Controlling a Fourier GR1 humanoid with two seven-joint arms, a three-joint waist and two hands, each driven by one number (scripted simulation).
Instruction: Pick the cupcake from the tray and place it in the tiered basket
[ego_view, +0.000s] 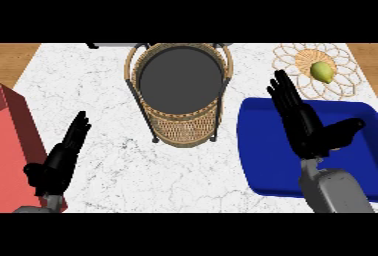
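The right hand (303, 122) is hanging open over the blue tray (266, 165), holding nothing. The left hand (59, 160) is resting open, far left of the basket (179, 125).

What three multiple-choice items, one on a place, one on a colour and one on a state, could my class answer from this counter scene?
1. Where does the tiered basket stand?
A. At the counter's far middle
B. Inside the tray
C. On the red box

2. What colour is the tray?
A. Green
B. Blue
C. White

3. How is the right hand?
A. Curled round a cup
B. Shut into a fist
C. Open, fingers straight, over the tray

Answers:
1 A: the tiered basket stands at the far middle, left of the tray.
2 B: the tray is deep blue.
3 C: the right hand lies open above the tray and holds nothing; the left hand is open too, beside the red box.
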